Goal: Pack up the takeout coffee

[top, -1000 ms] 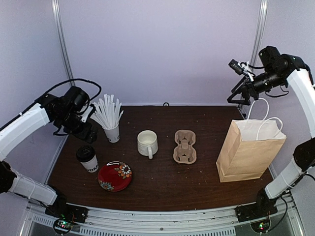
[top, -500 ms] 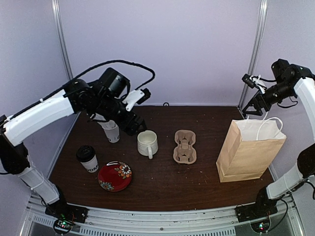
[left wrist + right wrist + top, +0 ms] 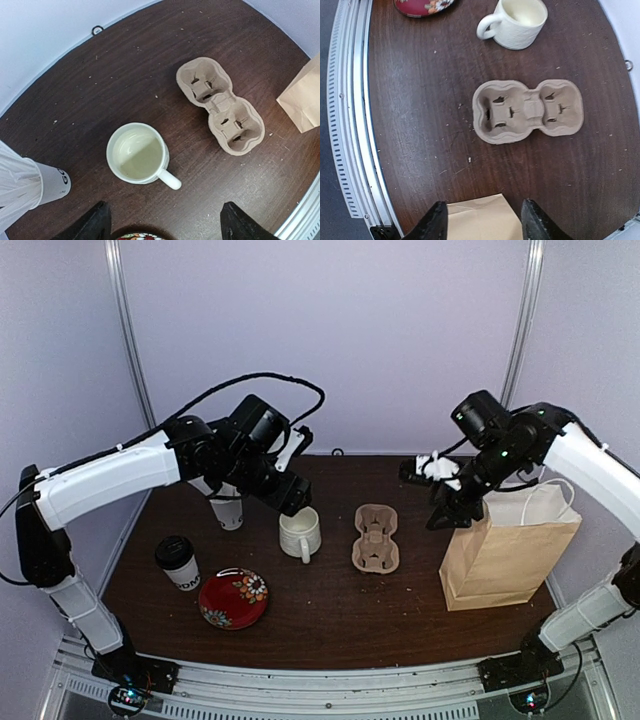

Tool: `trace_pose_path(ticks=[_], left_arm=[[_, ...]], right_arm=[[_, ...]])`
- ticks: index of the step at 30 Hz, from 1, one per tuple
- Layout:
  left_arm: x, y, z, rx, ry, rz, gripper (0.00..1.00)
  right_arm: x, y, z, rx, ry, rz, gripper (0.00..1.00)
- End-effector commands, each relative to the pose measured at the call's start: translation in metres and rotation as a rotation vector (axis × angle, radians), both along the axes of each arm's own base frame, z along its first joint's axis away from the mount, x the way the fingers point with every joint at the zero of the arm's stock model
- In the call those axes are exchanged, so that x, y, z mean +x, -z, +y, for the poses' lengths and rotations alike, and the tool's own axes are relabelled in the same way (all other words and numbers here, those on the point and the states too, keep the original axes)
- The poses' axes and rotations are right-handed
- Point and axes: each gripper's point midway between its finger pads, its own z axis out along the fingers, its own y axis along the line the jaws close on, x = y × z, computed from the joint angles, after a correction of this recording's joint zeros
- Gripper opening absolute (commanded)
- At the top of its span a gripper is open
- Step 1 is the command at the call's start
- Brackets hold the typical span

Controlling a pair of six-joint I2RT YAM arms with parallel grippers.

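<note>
Approach stage — left gripper (image 3: 293,503) above the mug (image 3: 299,532) and right gripper (image 3: 439,517) beside the paper bag (image 3: 500,550) both gape empty; next, grasp the cup carrier.

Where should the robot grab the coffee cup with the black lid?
Probably the white paper wall of the takeout coffee, just under its black lid. It stands upright and round, so it can be pinched across its sides. Coming from the left looks best, since the red plate sits close on its right.

Left to right: takeout coffee (image 3: 178,562) (plate (image 3: 233,598) just beside), mug (image 3: 299,532), cup carrier (image 3: 376,538), paper bag (image 3: 505,545); straw cup (image 3: 228,515) seemingly behind coffee.
</note>
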Motion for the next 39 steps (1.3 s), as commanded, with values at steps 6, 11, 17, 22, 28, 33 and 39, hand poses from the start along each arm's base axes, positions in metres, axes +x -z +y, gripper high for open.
trace_pose_path(ticks=[6, 11, 17, 22, 28, 33, 39], left_arm=[[0.007, -0.043, 0.052, -0.085, -0.201, -0.125, 0.82], [-0.001, -0.04, 0.066, -0.093, -0.217, -0.127, 0.82], [-0.008, -0.038, 0.084, -0.066, -0.235, -0.139, 0.97], [-0.009, -0.028, 0.092, -0.023, -0.245, -0.123, 0.98], [-0.009, -0.024, 0.091, -0.016, -0.236, -0.122, 0.98], [-0.01, -0.024, 0.093, -0.008, -0.226, -0.128, 0.97], [-0.015, -0.023, 0.096, 0.013, -0.201, -0.133, 0.97]], right_arm=[[0.053, 0.109, 0.037, -0.248, 0.048, -0.033, 0.23], [0.067, 0.14, 0.055, -0.28, 0.023, -0.005, 0.17], [0.06, 0.186, 0.065, -0.356, -0.045, 0.064, 0.14], [0.044, 0.201, 0.083, -0.378, -0.111, 0.07, 0.13], [0.007, 0.207, 0.121, -0.368, -0.222, 0.118, 0.13], [-0.022, 0.205, 0.15, -0.34, -0.295, 0.156, 0.13], [-0.038, 0.199, 0.165, -0.317, -0.328, 0.18, 0.13]])
